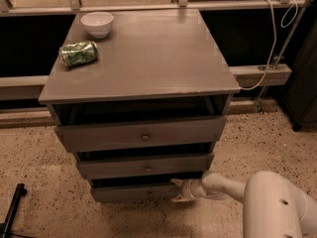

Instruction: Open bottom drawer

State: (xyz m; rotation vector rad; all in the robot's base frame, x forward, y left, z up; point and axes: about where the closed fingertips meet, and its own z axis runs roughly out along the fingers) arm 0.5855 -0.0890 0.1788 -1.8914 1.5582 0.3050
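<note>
The shallow grey-brown wooden bottom drawer [130, 193] sits lowest in the three-drawer cabinet [148, 58], just above the speckled floor [44, 167], with a dark gap between it and the middle drawer [143, 166]. The robot's cream two-finger gripper [177, 191] is at the right end of that drawer's front, its jaws spread one above the other. On the cabinet's top, a small white bowl [97, 24] and a crumpled green can [78, 53] lie near the far left corner.

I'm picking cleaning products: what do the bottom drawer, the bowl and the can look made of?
The bottom drawer: likely wood, matt grey-brown finish, flat board front. The bowl: white, smooth sheen, probably glazed ceramic. The can: thin metal, green print, lying dented. The gripper is at the drawer front's right part.
</note>
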